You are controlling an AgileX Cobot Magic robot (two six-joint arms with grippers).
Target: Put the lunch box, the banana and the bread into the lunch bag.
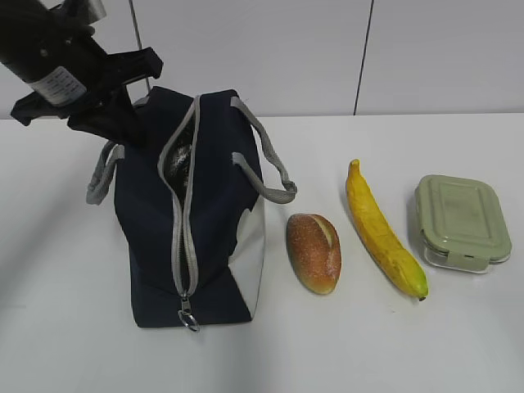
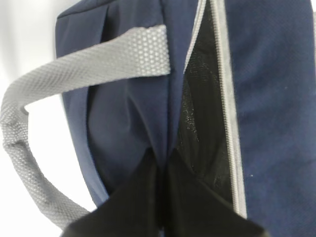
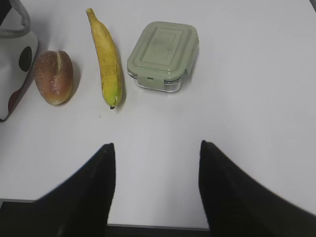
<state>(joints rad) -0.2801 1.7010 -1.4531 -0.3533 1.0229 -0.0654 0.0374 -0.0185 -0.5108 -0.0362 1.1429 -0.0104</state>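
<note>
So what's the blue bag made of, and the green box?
The lunch bag looks like navy woven fabric, matte and creased, with coarse grey webbing handles whose weave shows close up. The lunch box seems plastic or glass: a clear see-through base under a smooth, pale green moulded lid, probably plastic.

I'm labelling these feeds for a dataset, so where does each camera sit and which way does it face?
Exterior view: in front of the table, slanting down at the lunch bag, bread, banana and lunch box; the left arm shows at top left.
Left wrist view: on the left arm, close against the bag's open zipper and handle; the left tool shows, shut on bag fabric.
Right wrist view: on the right arm, well above the table, facing the three items; the open right tool shows.
Exterior and right wrist views share bread, banana, lunch box.
</note>
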